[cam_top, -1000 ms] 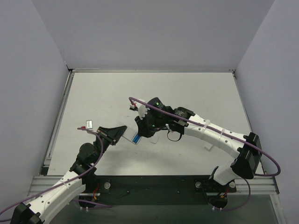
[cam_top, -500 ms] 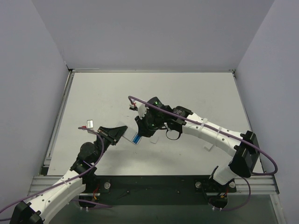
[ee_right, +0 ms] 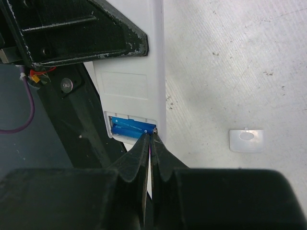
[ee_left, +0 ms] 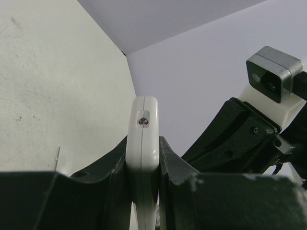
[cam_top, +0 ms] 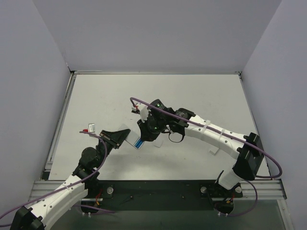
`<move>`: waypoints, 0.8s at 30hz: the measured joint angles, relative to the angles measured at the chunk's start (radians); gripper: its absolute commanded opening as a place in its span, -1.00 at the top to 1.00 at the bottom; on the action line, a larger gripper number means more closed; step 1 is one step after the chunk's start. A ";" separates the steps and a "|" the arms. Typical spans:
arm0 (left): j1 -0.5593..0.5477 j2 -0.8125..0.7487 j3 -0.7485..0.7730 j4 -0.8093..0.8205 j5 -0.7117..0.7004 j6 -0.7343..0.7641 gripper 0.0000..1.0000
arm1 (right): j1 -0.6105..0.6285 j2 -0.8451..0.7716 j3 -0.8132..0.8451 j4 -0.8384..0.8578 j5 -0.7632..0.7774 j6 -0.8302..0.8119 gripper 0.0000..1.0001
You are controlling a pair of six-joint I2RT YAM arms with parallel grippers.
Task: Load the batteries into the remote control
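Near the table's (cam_top: 96, 96) left-centre, the left claw (ee_left: 142, 160) is clamped on the remote's (ee_right: 129, 81) flat faces, its open back facing the right arm. Blue batteries (ee_right: 133, 128) lie in the bay. The right claw (ee_right: 150, 143) is fully closed and holds nothing, its tips at a battery's end (seemingly touching). Press gently and squarely, so the cell seats without twisting the remote. A cover (ee_right: 246, 140) lies apart on the table.
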 measured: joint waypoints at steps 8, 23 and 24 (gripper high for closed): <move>0.000 0.001 -0.026 0.045 -0.003 0.047 1.00 | 0.000 0.040 0.024 -0.021 -0.004 0.037 1.00; 0.007 0.041 -0.031 0.161 -0.006 0.171 1.00 | -0.034 0.123 0.118 -0.092 -0.047 0.168 1.00; 0.007 0.045 -0.031 0.163 -0.006 0.174 1.00 | -0.034 0.126 0.119 -0.093 -0.045 0.173 1.00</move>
